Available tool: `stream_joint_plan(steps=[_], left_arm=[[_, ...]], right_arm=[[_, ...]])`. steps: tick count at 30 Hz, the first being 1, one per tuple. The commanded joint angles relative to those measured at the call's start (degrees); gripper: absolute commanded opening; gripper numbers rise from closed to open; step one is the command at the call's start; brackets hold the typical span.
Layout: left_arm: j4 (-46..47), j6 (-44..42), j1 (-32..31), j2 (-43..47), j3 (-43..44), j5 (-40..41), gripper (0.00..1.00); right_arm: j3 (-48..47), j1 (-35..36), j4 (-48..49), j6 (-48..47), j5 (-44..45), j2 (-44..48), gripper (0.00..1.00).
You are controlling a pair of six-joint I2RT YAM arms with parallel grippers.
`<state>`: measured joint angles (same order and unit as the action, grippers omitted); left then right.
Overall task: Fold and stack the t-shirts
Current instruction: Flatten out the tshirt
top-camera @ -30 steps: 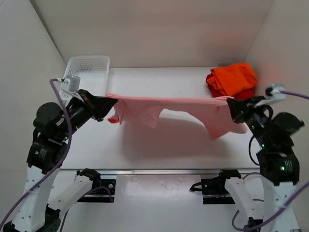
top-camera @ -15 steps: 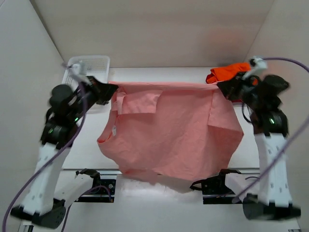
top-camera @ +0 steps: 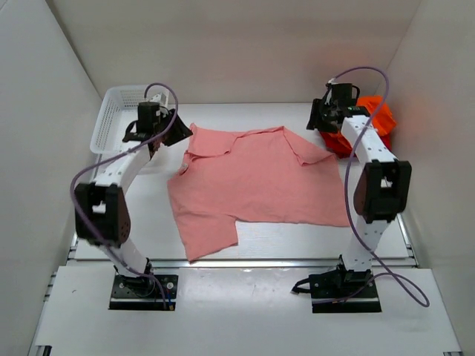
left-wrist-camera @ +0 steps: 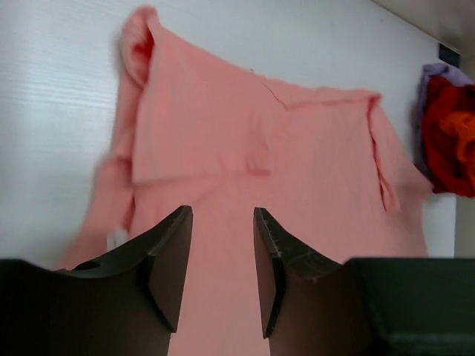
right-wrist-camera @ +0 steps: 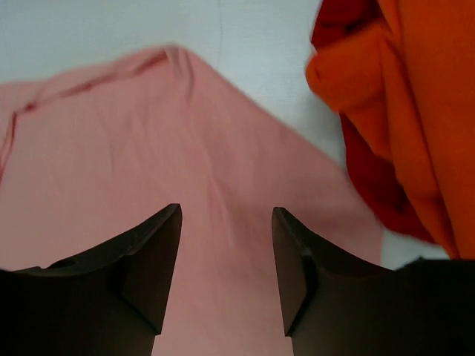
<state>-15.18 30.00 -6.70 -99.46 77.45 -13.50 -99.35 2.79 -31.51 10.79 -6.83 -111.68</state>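
Observation:
A salmon-pink collared t-shirt (top-camera: 260, 182) lies spread flat on the white table, its collar end toward the left. My left gripper (top-camera: 178, 129) hovers at its back left corner, open, with nothing between the fingers. My right gripper (top-camera: 318, 120) hovers at the back right corner, also open and empty. In the left wrist view the open gripper (left-wrist-camera: 221, 215) stands above the pink shirt (left-wrist-camera: 245, 148). The right wrist view shows the open gripper (right-wrist-camera: 226, 211) above pink cloth (right-wrist-camera: 148, 148). A bright orange t-shirt (top-camera: 377, 117) lies bunched on a red one (top-camera: 338, 142) at the back right.
A white mesh basket (top-camera: 115, 119) stands at the back left, just beyond my left arm. Pale walls close in the table on three sides. The orange shirt (right-wrist-camera: 415, 111) and red shirt (right-wrist-camera: 367, 174) pile sits right beside my right gripper.
The pink shirt hung stretched in the air between both shut grippers, then swung toward the front. Now it lies flat, and both grippers have opened and let go.

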Motion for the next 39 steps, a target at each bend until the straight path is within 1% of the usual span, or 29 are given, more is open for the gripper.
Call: stream_joint_plan(steps=[1,2,3,4,5,7,9,12,15,17,18,21,22,25,29,32,33,34,37,39], left_arm=[[4.11,-0.56,-1.74,20.30,-10.34,-2.05,0.51],[4.02,-0.56,-2.00,22.19,-15.35,-2.23,0.50],[3.76,-0.90,-2.26,24.21,-18.01,-2.06,0.50],[2.10,-1.86,-2.53,27.97,-22.47,-1.97,0.51],[0.95,-2.40,-3.23,29.31,-24.35,-1.80,0.51],[-1.95,-3.89,-3.76,34.75,-31.62,-1.54,0.53],[-5.03,-5.82,-3.59,38.36,-37.96,-1.09,0.56],[-8.45,-6.70,-2.71,40.83,-42.01,-0.48,0.56],[-9.08,-6.44,-4.72,42.85,-45.62,1.28,0.60],[-9.52,-5.83,-5.95,42.77,-48.17,1.28,0.63],[-9.34,-5.39,-7.09,42.68,-48.62,0.93,0.66],[-9.87,-4.34,-12.00,40.76,-48.01,2.33,0.67],[-10.65,-4.51,-12.28,39.71,-47.48,2.33,0.67],[-11.36,-4.33,-12.81,37.94,-47.48,-1.09,0.70],[-12.15,-1.79,-14.13,39.51,-48.18,0.92,0.73],[-14.61,-0.12,-13.43,41.79,-48.53,3.55,0.70],[-14.88,0.84,-13.08,42.06,-48.53,4.78,0.68],[-15.92,1.29,-14.12,41.63,-48.27,5.93,0.68],[-17.69,1.82,-15.53,38.65,-47.83,8.31,0.68],[-18.48,1.64,-17.29,34.88,-46.95,8.75,0.65]], right_arm=[[12.44,0.38,6.09,1.07,5.25,17.32,0.50],[15.04,-0.41,6.37,1.60,4.90,18.85,0.51],[17.93,-0.07,6.28,1.78,4.20,20.43,0.51],[22.49,-0.85,6.28,1.96,3.93,23.32,0.51],[24.71,-0.77,5.76,2.31,4.28,24.65,0.51],[34.18,-0.59,5.41,1.78,6.03,30.53,0.51],[43.84,-2.07,6.10,2.30,5.34,36.06,0.52],[52.48,-6.29,6.20,3.01,4.98,40.82,0.52],[57.50,-9.72,5.94,3.71,4.90,45.31,0.52],[59.70,-11.75,5.49,4.50,4.37,45.76,0.53],[60.23,-12.36,4.97,4.42,4.63,45.59,0.54],[61.38,-12.81,4.35,4.86,5.07,43.31,0.55],[61.56,-12.37,4.26,5.03,4.90,42.69,0.55],[61.30,-12.10,4.17,6.17,4.63,41.20,0.56],[61.91,-11.66,4.61,6.88,4.37,41.19,0.57],[61.21,-12.01,4.00,6.53,4.98,42.07,0.57],[60.95,-12.45,3.65,6.09,5.33,41.63,0.58],[60.51,-12.80,3.30,5.83,5.51,42.15,0.62],[60.24,-14.56,3.03,5.39,5.16,41.28,0.63],[60.41,-15.18,3.29,5.73,4.02,40.23,0.63]])
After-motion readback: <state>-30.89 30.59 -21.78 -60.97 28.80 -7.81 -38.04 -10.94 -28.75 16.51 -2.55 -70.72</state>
